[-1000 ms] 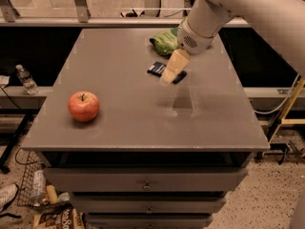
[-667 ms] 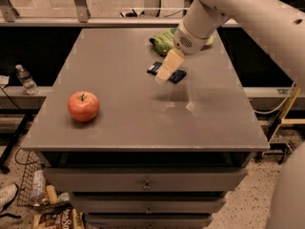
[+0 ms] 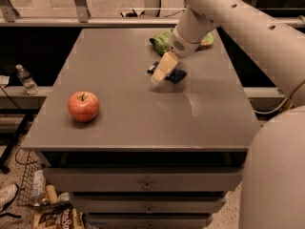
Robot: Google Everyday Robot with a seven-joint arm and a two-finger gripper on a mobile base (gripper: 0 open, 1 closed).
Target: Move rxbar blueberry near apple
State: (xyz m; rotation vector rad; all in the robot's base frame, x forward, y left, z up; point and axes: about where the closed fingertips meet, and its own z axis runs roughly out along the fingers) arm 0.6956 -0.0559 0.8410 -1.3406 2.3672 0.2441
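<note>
Over the rxbar blueberry (image 3: 175, 75) hangs the gripper (image 3: 161, 71); spread or closed, I cannot tell. Likely light, slippery: pinch its long edges.

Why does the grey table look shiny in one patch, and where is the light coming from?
Camera view: a pale sheen lies on the table, right of the gripper, which hangs over the rxbar blueberry towards the back. Camera view: the apple casts only a small dark shadow close under itself, so the light probably comes from overhead.
</note>
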